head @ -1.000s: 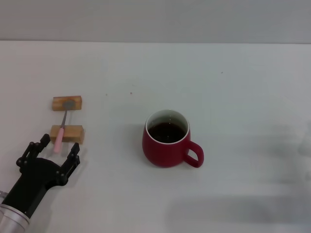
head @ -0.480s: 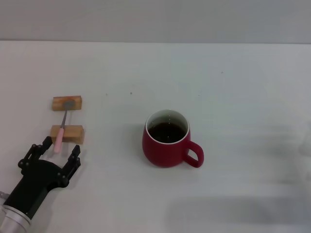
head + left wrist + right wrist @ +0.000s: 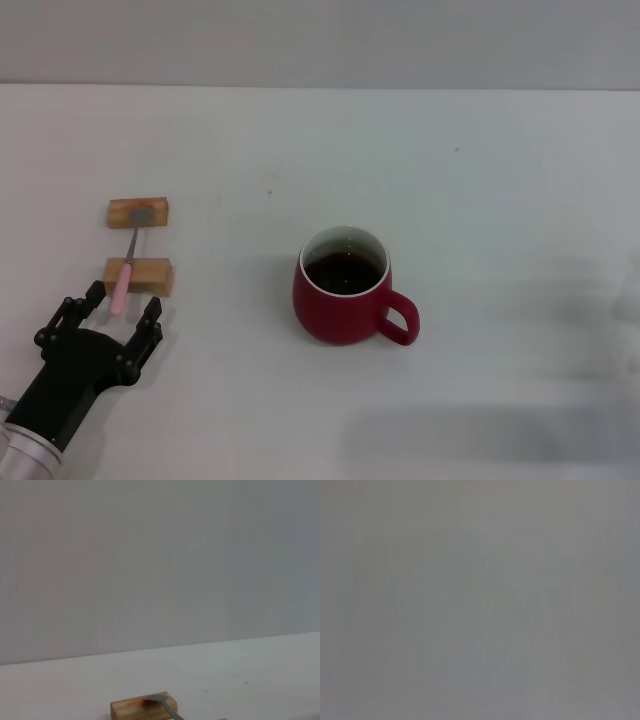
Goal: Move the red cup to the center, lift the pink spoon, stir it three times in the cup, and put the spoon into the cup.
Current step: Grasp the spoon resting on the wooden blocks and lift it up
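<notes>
One step in hand: spoon pickup. Red cup (image 3: 346, 288) sits mid-table. Left gripper (image 3: 108, 312), fingers spread, just short of pink spoon (image 3: 123, 284) (bridging two wooden blocks (image 3: 138, 275)). Next: advance, pinch handle.

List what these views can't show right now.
- Right gripper: in no view; the right wrist view is featureless grey.
- Left gripper: own fingers absent from the left wrist view.
- Pink spoon: handle cut off by the left wrist view's edge; only its bowl on the far wooden block shows.
</notes>
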Robot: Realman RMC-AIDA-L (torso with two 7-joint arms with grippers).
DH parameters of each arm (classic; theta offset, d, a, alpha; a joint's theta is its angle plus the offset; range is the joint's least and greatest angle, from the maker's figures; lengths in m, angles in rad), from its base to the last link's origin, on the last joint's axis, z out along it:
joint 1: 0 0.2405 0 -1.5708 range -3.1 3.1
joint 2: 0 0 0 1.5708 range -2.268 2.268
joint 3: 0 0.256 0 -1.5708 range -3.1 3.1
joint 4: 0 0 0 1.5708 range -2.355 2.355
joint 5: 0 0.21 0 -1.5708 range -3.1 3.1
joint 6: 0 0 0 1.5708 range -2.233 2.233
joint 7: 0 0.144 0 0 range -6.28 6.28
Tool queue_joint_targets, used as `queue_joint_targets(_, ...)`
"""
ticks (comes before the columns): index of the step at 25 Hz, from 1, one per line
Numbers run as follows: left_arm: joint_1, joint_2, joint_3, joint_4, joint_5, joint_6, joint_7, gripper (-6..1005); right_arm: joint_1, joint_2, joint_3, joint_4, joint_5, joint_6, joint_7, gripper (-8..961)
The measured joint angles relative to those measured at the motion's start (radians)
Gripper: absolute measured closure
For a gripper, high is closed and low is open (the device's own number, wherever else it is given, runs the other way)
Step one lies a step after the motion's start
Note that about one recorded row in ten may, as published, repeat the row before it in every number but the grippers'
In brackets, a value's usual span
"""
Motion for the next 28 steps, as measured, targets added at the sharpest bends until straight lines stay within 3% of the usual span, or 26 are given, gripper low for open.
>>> queue_joint_targets(24, -0.005, 0.002, -0.002, 0.000, -0.015, 0.002, -0.014, 322, -0.003, 0.000, 0.000, 0.000, -0.002, 0.000, 0.000, 954)
queue_joint_targets(26, -0.005, 0.003, -0.001, 0.000, -0.015, 0.002, -0.014, 442, -0.003, 0.000, 0.000, 0.000, -0.002, 0.000, 0.000, 954)
queue_joint_targets(28, -0.007, 0.003, -0.001, 0.000, -0.015, 0.002, -0.014, 452, -0.003, 0.000, 0.000, 0.000, -0.002, 0.000, 0.000, 953)
